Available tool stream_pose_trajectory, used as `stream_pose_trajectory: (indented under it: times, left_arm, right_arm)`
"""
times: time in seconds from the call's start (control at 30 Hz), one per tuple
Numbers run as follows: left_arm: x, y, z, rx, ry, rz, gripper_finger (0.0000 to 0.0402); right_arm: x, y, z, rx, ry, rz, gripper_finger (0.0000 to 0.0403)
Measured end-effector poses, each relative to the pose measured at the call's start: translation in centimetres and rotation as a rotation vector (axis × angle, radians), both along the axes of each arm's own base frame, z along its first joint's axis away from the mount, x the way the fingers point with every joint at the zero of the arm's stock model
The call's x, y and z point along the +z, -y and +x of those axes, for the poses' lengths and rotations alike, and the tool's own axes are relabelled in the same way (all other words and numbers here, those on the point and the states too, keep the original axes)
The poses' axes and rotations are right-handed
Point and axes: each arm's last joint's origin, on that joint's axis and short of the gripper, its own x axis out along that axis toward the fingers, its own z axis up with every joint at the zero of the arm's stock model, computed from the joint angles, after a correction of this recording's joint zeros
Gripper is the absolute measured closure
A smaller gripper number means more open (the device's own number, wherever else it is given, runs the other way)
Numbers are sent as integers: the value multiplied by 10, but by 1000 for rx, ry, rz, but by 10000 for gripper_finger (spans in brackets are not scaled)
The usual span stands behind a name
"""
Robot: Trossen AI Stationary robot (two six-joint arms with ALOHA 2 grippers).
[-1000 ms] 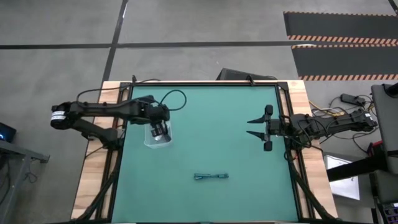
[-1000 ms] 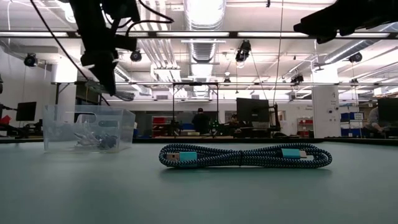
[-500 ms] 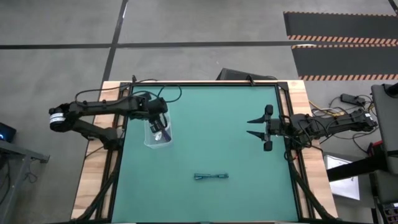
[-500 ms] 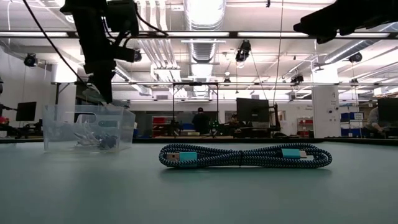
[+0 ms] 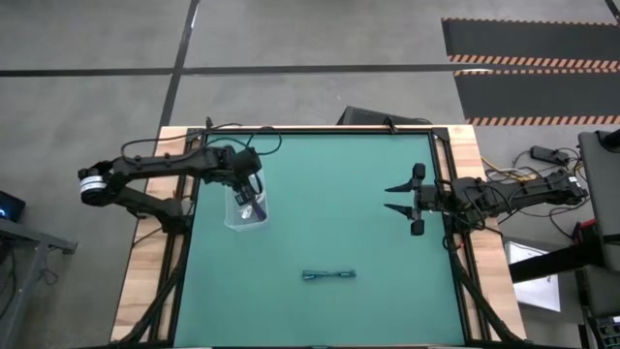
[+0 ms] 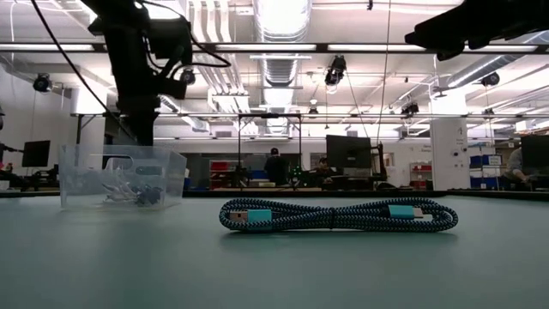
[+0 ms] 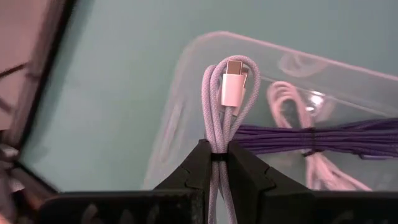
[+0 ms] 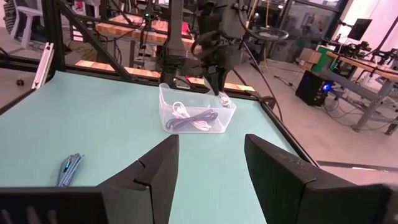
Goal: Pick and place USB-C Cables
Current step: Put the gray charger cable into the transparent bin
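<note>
My left gripper (image 5: pixel 248 197) hangs over the clear plastic container (image 5: pixel 246 215) at the table's left and is shut on a pale white cable bundle (image 7: pixel 227 93). Inside the container (image 7: pixel 186 74) lie a dark cable bundle (image 7: pixel 323 137) and a white coiled cable (image 7: pixel 292 99). A black and teal braided cable (image 5: pixel 327 275) lies flat on the green mat nearer the near edge, also seen in the low view (image 6: pixel 334 215). My right gripper (image 5: pixel 399 199) waits open above the table's right side, far from every cable. My left gripper pinches the pale bundle between its two fingers (image 7: pixel 193 168), across the strands (image 7: pixel 217 146) a little behind the looped end. It comes from above, pointing down. The looped end with the white connector (image 7: pixel 233 87) sticks out beyond the fingertips over the container's corner.
The green mat (image 5: pixel 329 213) lies bare between the container and my right gripper. Wooden boards and black frame rails border the mat on the left (image 5: pixel 145 252) and right (image 5: pixel 475 252). The room behind shows benches and a distant person (image 6: pixel 275 167).
My left arm has lowered its gripper a little over the container, still shut on the pale bundle. The right arm and the braided cable have kept still.
</note>
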Motion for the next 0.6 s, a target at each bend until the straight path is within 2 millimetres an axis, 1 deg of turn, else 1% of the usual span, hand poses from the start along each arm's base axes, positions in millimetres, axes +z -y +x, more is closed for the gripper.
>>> stream_pose_trajectory:
  times: [0.1, 0.4, 0.6]
  left_arm:
    - [-7, 1, 0, -6, 21, -19, 381]
    - [-24, 2, -4, -4, 4, -26, 381]
    - [-27, 1, -1, -14, 47, -6, 381]
  right_arm:
    - [0, 0, 0, 0, -2, 0, 227]
    - [0, 0, 0, 0, -4, -1, 227]
    - [0, 0, 0, -1, -4, -1, 227]
